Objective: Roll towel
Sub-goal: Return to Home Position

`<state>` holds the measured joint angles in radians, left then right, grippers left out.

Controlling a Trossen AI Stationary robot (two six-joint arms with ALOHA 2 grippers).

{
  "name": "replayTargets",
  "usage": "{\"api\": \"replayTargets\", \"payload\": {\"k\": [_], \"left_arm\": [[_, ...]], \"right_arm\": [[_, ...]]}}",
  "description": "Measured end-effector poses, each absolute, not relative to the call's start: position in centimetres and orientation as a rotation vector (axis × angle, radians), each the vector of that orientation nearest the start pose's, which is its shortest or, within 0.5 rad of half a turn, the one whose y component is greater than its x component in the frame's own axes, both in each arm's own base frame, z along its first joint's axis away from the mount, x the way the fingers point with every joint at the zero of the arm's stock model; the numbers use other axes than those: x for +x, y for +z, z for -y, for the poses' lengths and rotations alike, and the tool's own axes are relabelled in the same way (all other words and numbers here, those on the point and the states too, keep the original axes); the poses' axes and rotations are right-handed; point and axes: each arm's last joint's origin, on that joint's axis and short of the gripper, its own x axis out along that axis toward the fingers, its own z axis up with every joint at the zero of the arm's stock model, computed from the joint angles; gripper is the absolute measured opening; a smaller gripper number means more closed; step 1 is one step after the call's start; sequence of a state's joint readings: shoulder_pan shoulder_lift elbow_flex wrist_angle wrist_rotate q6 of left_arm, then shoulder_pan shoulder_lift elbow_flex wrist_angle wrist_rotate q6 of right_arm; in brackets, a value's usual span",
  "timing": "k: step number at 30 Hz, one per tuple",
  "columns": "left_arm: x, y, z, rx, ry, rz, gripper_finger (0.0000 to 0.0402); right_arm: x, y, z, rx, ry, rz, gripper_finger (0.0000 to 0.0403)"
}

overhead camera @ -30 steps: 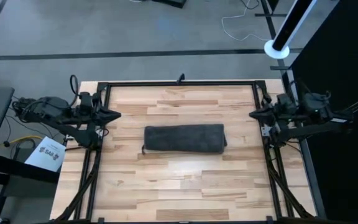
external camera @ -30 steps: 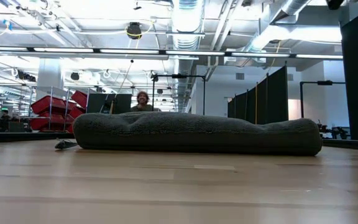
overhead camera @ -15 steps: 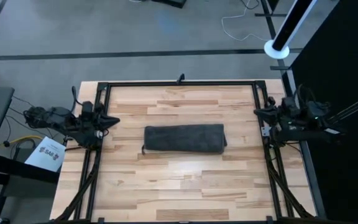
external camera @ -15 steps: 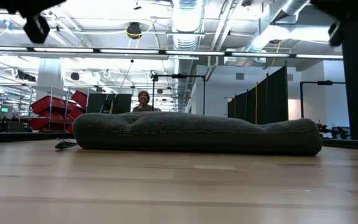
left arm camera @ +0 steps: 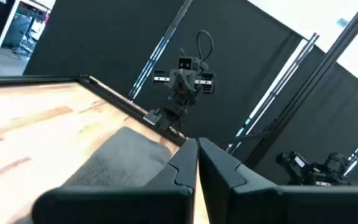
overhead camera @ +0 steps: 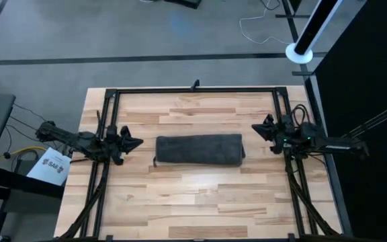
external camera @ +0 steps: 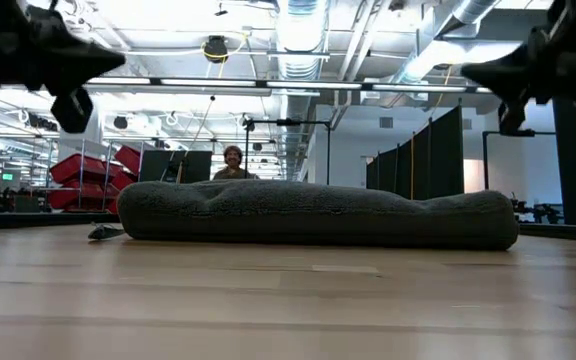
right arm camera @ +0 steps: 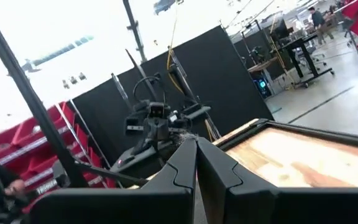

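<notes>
The dark charcoal-grey towel [overhead camera: 199,149] lies rolled into a long roll across the middle of the wooden table [overhead camera: 193,202], resting on its underside; in the low view it shows as a long low roll [external camera: 313,213]. My left gripper [overhead camera: 140,142] is shut and empty, left of the towel's left end and above the table. My right gripper [overhead camera: 254,130] is shut and empty, right of the towel's right end. In the left wrist view the towel [left arm camera: 114,165] lies beyond the shut fingers [left arm camera: 197,165].
A black frame [overhead camera: 193,89] runs round the table's edges. A small dark tab [external camera: 103,232] lies at the towel's left end. A person [external camera: 231,162] sits far behind the table. A white sheet [overhead camera: 51,166] lies off the table's left.
Both arms have come down from their rest places at the table's sides and gone inward toward the towel's ends: the left gripper toward the right and nearer, the right gripper toward the left. The towel has not moved.
</notes>
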<state>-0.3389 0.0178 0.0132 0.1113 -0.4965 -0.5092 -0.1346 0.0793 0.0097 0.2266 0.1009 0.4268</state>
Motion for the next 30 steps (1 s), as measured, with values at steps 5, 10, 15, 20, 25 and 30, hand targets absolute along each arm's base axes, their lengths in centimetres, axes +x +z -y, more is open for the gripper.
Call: {"api": "replayTargets", "payload": {"k": [5, 10, 15, 20, 25, 30], "left_arm": [[9.5, 17.2, 1.5, -0.439, 0.186, 0.090, 0.0000], [9.5, 17.1, 1.3, -0.357, 0.215, 0.084, 0.0000], [9.5, 17.1, 1.3, -0.354, 0.215, 0.082, 0.0000], [9.5, 17.1, 1.3, -0.354, 0.215, 0.081, 0.0000], [9.5, 17.0, 1.3, -0.353, 0.215, 0.081, 0.0000], [9.5, 17.0, 1.3, -0.353, 0.215, 0.080, 0.0000]], "right_arm": [[9.9, 17.7, 2.0, 0.316, -0.252, 0.149, 0.0000], [9.9, 17.1, 2.2, 0.312, -0.283, 0.088, 0.0000], [9.9, 16.6, 2.2, 0.313, -0.293, 0.032, 0.0000], [9.9, 16.3, 2.2, 0.312, -0.298, 0.000, 0.0000], [9.9, 16.3, 2.2, 0.313, -0.298, 0.000, 0.0000], [9.9, 16.3, 2.2, 0.313, -0.298, 0.000, 0.0000]]}}
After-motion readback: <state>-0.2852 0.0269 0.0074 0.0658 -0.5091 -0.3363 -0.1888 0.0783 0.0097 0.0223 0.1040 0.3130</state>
